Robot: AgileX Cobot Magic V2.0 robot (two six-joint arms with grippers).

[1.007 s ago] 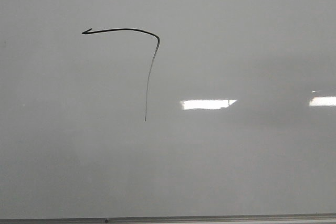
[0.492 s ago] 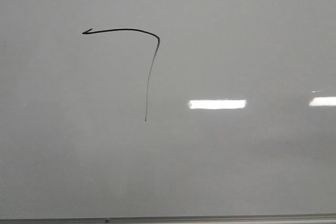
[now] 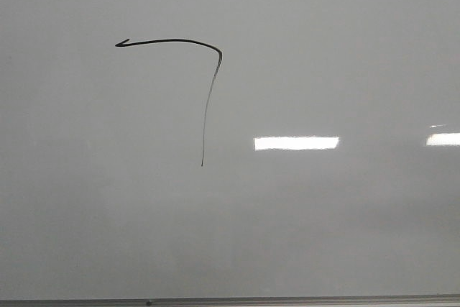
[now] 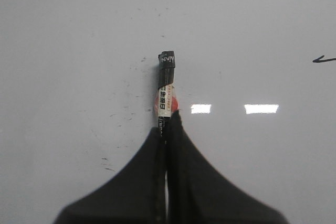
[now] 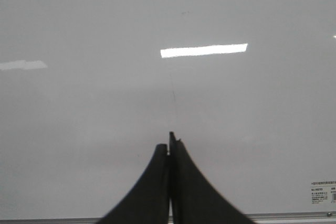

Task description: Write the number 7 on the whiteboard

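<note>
Whiteboard (image 3: 323,235) is filling the front view, flat and glossy, its grey frame (image 3: 287,300) running along the bottom edge. A black 7 (image 3: 205,91) is sitting on it, upper left of middle: a bold top bar with a small hook at its left end, then a thin stem tapering downward. Glare patches are lying to the right of the stem. Neither of my arms is showing here.

Through the left wrist view, my left gripper (image 4: 167,129) is closed on nothing, in front of a marker (image 4: 166,85) stuck to the board by a red magnet. Faint specks are dotting the surface around it, and a bit of the black bar is showing at the picture's edge.

Through the right wrist view, my right gripper (image 5: 169,148) is pressed together on nothing, pointing at bare board, with the frame and a small label (image 5: 321,191) near it.

I am judging the board to be stiff, fixed and slippery, so it needs no gripping; it only takes light tip pressure. The marker is light and smooth, so I am reckoning the barrel is the right place to hold, squeezed firmly enough to stop it sliding back
</note>
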